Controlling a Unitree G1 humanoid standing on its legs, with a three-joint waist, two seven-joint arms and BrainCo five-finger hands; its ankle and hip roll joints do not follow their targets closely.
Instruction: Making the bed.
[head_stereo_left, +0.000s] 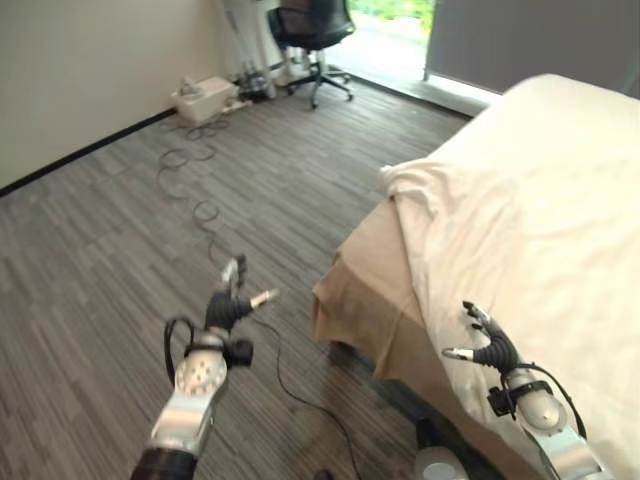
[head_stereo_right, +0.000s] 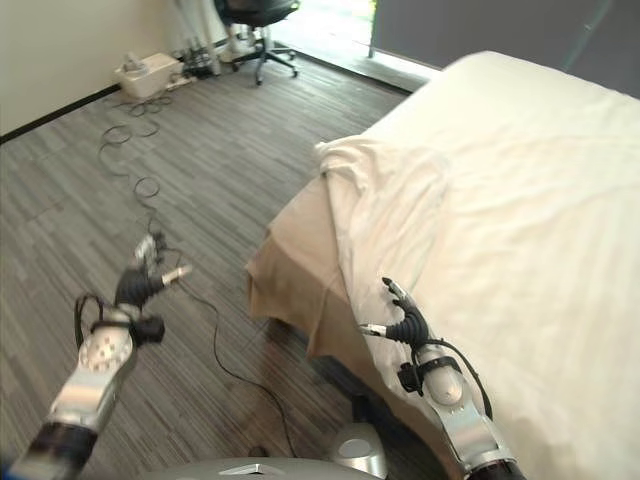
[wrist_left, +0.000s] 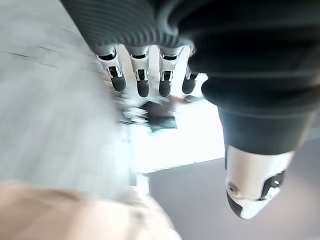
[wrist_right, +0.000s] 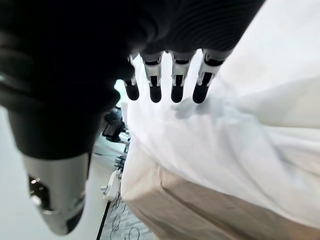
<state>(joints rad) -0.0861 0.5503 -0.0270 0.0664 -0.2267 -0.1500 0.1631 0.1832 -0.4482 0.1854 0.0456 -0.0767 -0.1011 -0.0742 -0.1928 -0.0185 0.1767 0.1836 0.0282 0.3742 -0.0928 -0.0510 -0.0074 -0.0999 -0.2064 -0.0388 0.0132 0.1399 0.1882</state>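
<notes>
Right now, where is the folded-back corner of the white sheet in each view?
Left eye view: folded-back sheet corner centre-right, at the bed's near edge.
Right eye view: centre.
Left wrist view: too blurred to identify it.
Right wrist view: white sheet past the right hand; its corner is uncertain.
Shared landmark: tan bed skirt beneath the sheet.

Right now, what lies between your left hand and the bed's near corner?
Grey plank floor with a thin black cable trailing across it separates the left hand from the bed, seen in both eye views.
</notes>
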